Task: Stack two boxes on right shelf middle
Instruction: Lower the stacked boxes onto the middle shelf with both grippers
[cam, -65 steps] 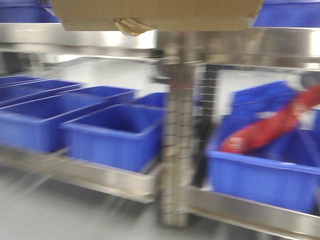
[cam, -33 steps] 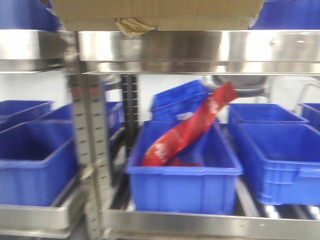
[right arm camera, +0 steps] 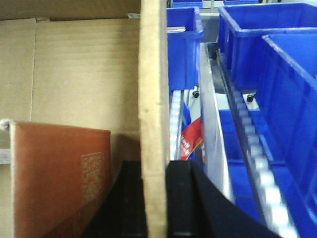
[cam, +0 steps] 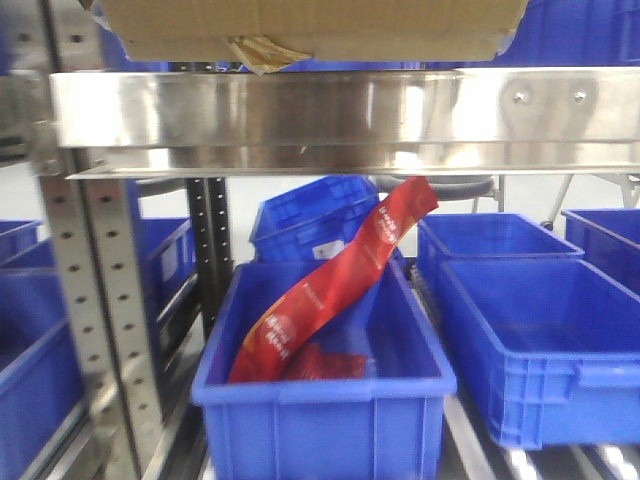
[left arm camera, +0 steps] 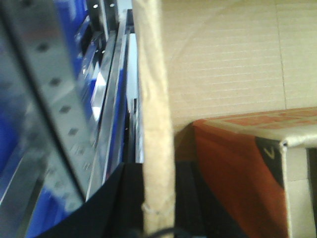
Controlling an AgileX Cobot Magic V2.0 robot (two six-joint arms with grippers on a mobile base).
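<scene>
A brown cardboard box [cam: 310, 25] fills the top of the front view, a tuft of yellow-brown tape [cam: 262, 52] hanging from its bottom edge. It hangs just above the shelf's shiny steel front rail [cam: 340, 120]. My left gripper [left arm camera: 157, 208] is shut on the box's left wall [left arm camera: 154, 124], one black finger on each side. My right gripper [right arm camera: 154, 203] is shut on the opposite wall [right arm camera: 152, 99] in the same way. An orange-red carton [right arm camera: 54, 178] lies inside the box, and the left wrist view shows this carton [left arm camera: 233, 168] too. Only one cardboard box is in view.
Under the rail stand blue plastic bins; the nearest bin [cam: 320, 400] holds a long red packet [cam: 330, 290], and another bin [cam: 540, 340] sits to its right. A perforated steel upright [cam: 100, 320] stands at the left. More blue bins [right arm camera: 277, 74] crowd beside the box.
The rack has slid leftward in the front view and the rail now looks larger and closer. The box stays at the top of the frame, still gripped by both grippers.
</scene>
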